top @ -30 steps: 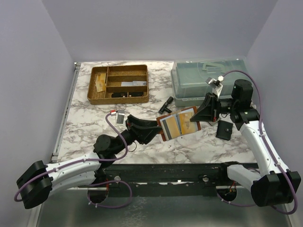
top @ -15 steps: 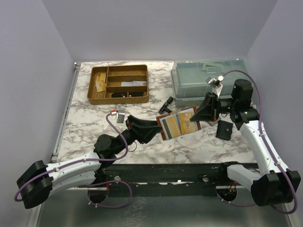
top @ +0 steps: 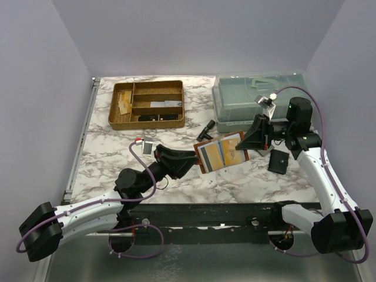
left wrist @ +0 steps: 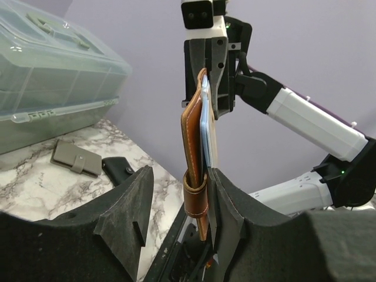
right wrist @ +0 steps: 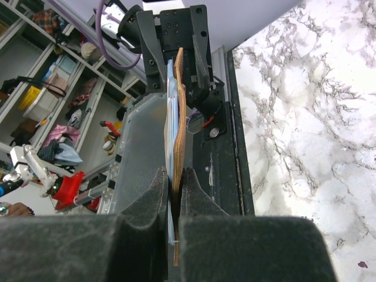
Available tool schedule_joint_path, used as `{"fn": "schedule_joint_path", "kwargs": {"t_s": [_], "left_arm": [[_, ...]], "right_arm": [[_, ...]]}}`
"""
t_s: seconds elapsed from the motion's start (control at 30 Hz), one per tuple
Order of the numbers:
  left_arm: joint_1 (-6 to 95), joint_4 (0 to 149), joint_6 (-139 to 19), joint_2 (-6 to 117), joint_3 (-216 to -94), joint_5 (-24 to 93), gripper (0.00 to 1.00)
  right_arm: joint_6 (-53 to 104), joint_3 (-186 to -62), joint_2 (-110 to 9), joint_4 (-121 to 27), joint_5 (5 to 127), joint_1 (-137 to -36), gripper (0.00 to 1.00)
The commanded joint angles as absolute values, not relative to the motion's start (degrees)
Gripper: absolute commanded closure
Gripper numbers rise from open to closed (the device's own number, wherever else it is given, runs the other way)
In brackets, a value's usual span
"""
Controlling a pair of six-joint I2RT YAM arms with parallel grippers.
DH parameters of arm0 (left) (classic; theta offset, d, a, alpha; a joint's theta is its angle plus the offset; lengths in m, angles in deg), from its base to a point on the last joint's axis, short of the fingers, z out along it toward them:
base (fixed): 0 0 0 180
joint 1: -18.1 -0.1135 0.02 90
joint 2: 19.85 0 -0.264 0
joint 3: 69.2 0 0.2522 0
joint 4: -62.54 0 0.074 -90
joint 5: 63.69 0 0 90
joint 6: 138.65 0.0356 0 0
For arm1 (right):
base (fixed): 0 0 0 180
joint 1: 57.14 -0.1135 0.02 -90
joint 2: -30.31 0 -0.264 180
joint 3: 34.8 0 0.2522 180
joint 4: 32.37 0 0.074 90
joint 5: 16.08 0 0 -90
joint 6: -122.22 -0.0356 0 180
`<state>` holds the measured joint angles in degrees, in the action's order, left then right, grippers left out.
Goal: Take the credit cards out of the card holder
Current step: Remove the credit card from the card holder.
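Your right jaws pinch card holder (left wrist: 191,141) end; long axis runs to left jaws, part-open astride other end.

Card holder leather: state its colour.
The card holder is reddish-brown with lighter stitching, which shows best in the left wrist view.

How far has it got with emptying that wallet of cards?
Done: the card holder is held in the air, open. In hand: the right pincer clamps one end; the left pincer straddles the other, not yet gripping. Left: the credit cards sit in their pockets, to be pulled out.
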<state>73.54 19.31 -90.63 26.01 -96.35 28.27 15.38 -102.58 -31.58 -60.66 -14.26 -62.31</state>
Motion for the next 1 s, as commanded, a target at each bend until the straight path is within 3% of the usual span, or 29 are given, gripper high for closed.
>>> {"fn": "schedule_joint_path", "kwargs": {"t_s": [0.0, 0.63, 0.73, 0.83, 0.9, 0.97], "left_arm": [[73.2, 20.0, -90.7, 27.7, -98.2, 29.2, 0.54], [73.2, 17.9, -91.8, 35.6, -102.2, 33.5, 0.52], [73.3, 15.9, -92.0, 36.3, -101.8, 33.3, 0.58], [73.2, 13.0, -92.6, 37.0, -101.3, 33.1, 0.82], [73.2, 10.7, -92.8, 37.5, -100.9, 33.5, 0.84], [73.2, 9.4, -92.9, 38.0, -100.8, 33.8, 0.74]], "right_arm": [[18.2, -105.2, -32.1, -64.1, -19.4, -62.1, 1.00], [25.8, -107.4, -33.6, -72.4, -14.3, -62.1, 1.00], [26.8, -107.7, -33.6, -73.4, -13.8, -62.1, 1.00], [27.5, -107.9, -33.7, -74.2, -13.1, -62.1, 1.00], [28.6, -108.2, -33.8, -75.5, -12.2, -62.1, 1.00], [29.9, -108.9, -34.0, -77.0, -11.1, -62.1, 1.00]]}}
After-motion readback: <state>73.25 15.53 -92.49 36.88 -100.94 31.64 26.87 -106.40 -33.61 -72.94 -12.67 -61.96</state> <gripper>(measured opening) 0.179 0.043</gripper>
